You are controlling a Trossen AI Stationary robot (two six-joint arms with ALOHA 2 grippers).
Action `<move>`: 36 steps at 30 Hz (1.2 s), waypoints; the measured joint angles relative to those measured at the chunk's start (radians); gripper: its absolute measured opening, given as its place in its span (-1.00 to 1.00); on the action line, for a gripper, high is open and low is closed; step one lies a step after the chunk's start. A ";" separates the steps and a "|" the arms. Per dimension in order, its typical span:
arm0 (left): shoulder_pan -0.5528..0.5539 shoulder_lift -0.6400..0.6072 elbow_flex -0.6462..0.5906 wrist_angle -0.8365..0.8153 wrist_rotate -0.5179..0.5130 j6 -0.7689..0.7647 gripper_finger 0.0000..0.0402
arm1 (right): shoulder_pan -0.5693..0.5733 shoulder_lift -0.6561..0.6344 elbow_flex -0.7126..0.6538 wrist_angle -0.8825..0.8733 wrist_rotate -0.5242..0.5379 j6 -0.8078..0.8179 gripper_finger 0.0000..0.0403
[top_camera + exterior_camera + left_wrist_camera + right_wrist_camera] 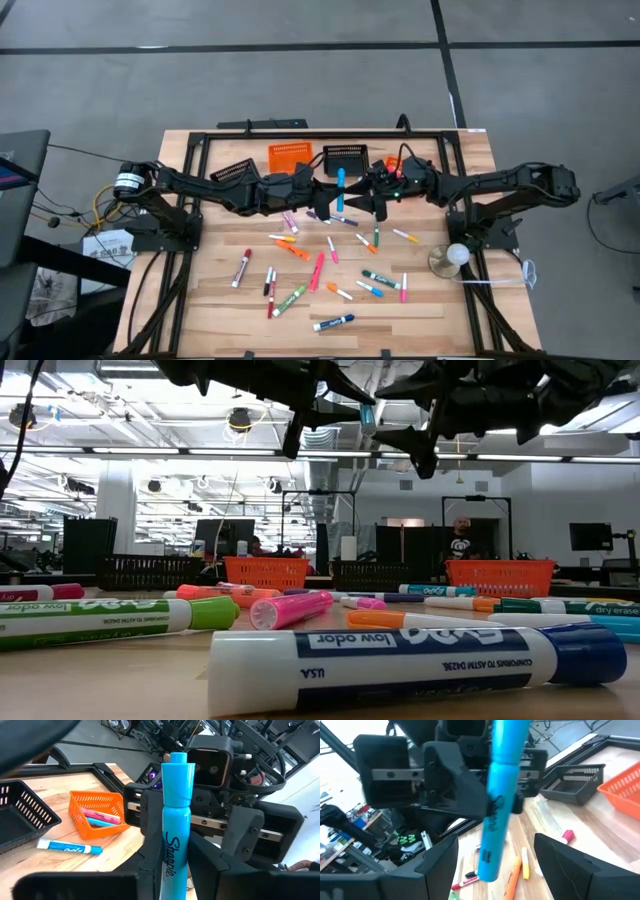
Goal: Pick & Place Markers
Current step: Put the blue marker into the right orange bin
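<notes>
step: handover mid-air | left gripper [330,192] clamps blue marker [341,184] | right gripper [372,195] spread wide around it | next: you close right, then release left

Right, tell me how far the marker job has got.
Done: a few markers lie in the orange mesh basket. In hand: the left gripper is shut on a light blue Sharpie marker, facing the open right gripper. Left: many mixed-colour capped markers scattered across the wooden table.
</notes>
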 joint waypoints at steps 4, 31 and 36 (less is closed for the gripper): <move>0.000 0.000 0.000 0.002 0.000 0.000 -0.65 | -0.007 0.035 0.015 0.039 -0.002 0.024 0.25; 0.000 -0.001 0.001 -0.020 0.000 0.000 -0.63 | -0.029 0.099 0.107 -0.061 -0.072 -0.010 0.21; 0.000 -0.001 0.001 -0.020 0.000 0.000 -0.64 | -0.028 0.099 0.107 -0.059 -0.073 -0.010 -0.01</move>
